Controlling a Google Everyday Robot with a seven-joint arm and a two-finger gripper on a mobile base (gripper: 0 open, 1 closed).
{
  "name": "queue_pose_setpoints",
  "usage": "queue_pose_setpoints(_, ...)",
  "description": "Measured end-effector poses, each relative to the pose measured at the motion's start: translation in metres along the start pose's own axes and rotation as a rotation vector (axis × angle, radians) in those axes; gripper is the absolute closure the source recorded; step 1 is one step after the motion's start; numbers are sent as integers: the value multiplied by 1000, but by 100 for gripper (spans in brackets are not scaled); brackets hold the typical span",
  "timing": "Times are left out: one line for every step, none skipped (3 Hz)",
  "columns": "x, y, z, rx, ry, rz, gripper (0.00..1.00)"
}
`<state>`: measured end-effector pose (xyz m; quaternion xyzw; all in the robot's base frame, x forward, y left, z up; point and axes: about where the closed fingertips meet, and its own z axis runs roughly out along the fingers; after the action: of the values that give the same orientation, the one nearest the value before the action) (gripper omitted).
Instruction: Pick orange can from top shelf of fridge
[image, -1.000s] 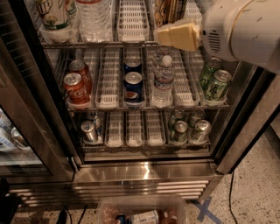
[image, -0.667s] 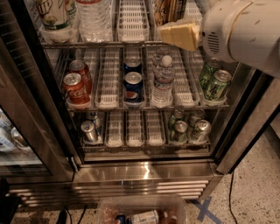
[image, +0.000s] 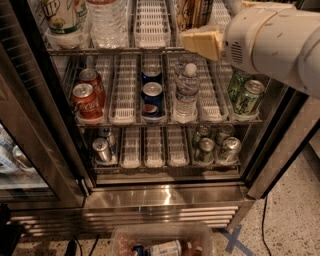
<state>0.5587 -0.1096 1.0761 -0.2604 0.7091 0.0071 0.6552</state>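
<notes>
The orange can (image: 192, 12), orange-brown with dark and cream markings, stands on the top shelf (image: 125, 50) of the fridge (image: 165, 197), right of an empty white lane tray (image: 152, 22); its top is cut off by the frame edge. My gripper (image: 201, 41), a cream-coloured part at the end of the white arm (image: 275, 45), hangs just in front of and below the can, at the shelf's front rail. I cannot tell if it touches the can. A white-and-green tall can (image: 62, 15) and a water bottle (image: 107, 20) stand further left on the shelf.
The middle shelf holds red cola cans (image: 87, 97), blue cans (image: 151, 97), a small water bottle (image: 186, 92) and green cans (image: 245, 95). Silver cans (image: 102, 147) sit on the lower shelf. The open door (image: 30, 125) stands left. A clear bin (image: 160, 242) lies on the floor.
</notes>
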Motion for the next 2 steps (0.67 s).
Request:
queue_pose_setpoints(-9, 9, 16, -20, -29, 17, 23)
queue_pose_setpoints(-22, 21, 26, -43, -60, 33, 29)
